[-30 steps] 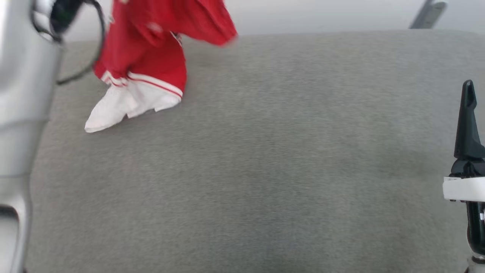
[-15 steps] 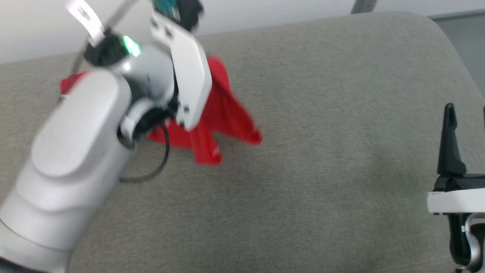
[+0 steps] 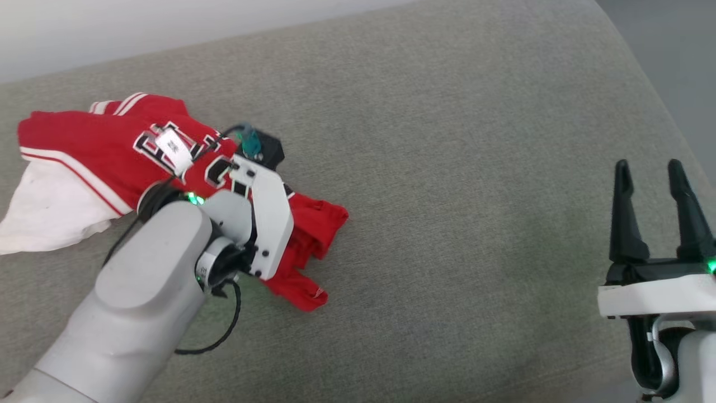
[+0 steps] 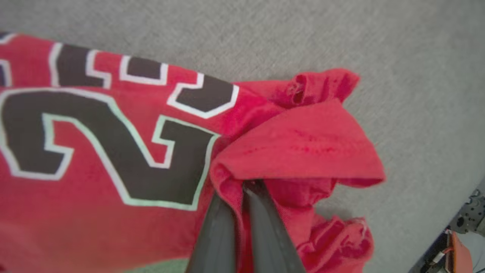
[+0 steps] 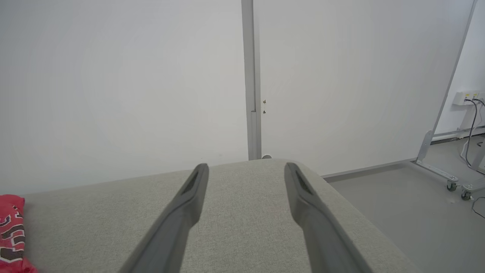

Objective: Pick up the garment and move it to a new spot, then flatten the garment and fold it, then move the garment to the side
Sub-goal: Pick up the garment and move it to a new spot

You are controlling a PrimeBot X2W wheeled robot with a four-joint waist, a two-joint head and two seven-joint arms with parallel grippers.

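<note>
Gripping the large red jersey shirt [image 3: 84,140], black white-outlined lettering and all, by a bunched red fold, tight in the narrow pinch of the left claw [image 4: 241,189]. Lying crumpled at the left of the grey fabric-covered cushion [image 3: 447,224], with the white bottom part spilling out further left. Over on the right, holding the right claw [image 3: 647,168] spread wide and empty, well apart from the cloth. Looks like setting down at the new spot, not yet flattened. Risky from here: could snag red fabric in that pinch on release and drag the whole heap along. Could also trap the hem underneath and leave hidden creases for the flattening. Might pull that white part further askew with any sideways tug.
</note>
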